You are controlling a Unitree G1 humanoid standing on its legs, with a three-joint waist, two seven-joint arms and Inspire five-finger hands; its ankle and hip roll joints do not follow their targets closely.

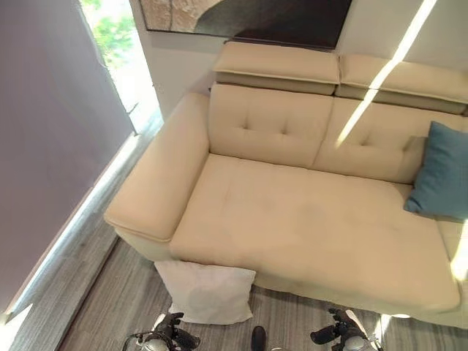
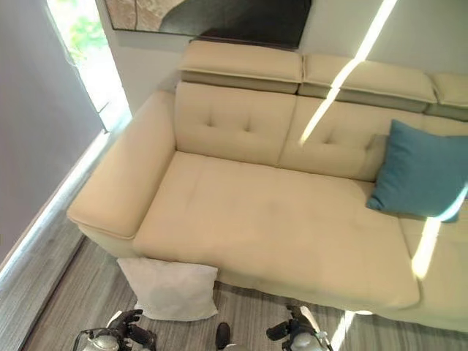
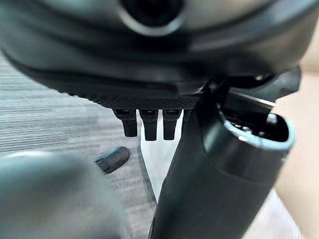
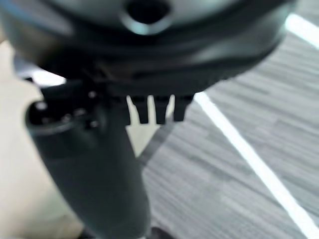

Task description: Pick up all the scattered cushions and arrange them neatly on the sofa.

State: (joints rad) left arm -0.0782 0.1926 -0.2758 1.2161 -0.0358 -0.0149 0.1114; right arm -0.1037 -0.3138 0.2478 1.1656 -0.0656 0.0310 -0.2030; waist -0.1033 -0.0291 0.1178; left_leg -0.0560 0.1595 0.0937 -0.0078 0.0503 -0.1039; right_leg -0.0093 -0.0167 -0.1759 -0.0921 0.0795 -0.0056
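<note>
Two cushions, one sofa.
White cushion lies on the floor against the sofa's front edge; blue cushion leans on the backrest, the seat beside it bare. Left hand and right hand hang well above the floor, fingers straight, holding nothing.

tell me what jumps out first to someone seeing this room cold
The big cream sofa takes the eye first, its seat bare and crossed by a bright stripe of sunlight. Next comes the teal cushion propped against the backrest at the robot's right, then the white cushion on the grey floor, leaning on the sofa's front below the armrest. The left hand and right hand hang well above the floor, holding nothing.
</note>
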